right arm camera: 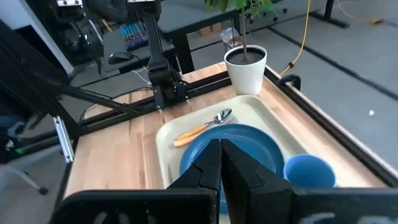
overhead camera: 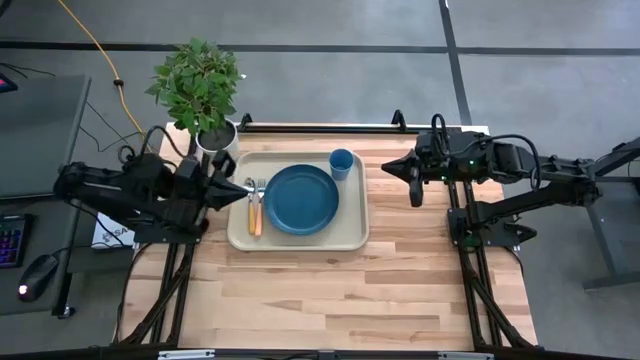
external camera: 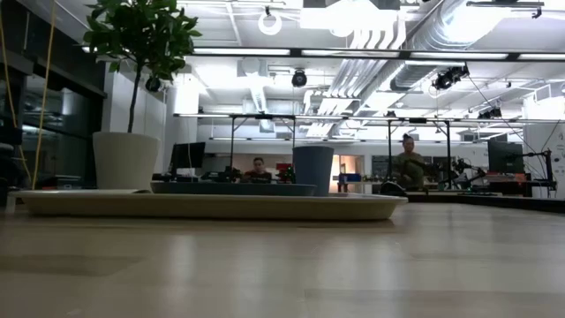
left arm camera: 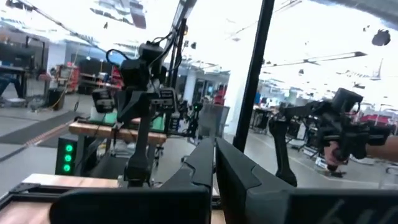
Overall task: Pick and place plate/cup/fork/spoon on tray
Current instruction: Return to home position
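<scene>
While both arms sit tucked, left gripper — and right gripper — is closed.

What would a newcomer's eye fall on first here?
The set tray mid-table: plate at its centre, cup in its top-right corner in the high view, spoon and fork side by side left of the plate. A plant stands at the tray's top-left corner. The left gripper and right gripper are shut, one off each side of the tray.
</scene>
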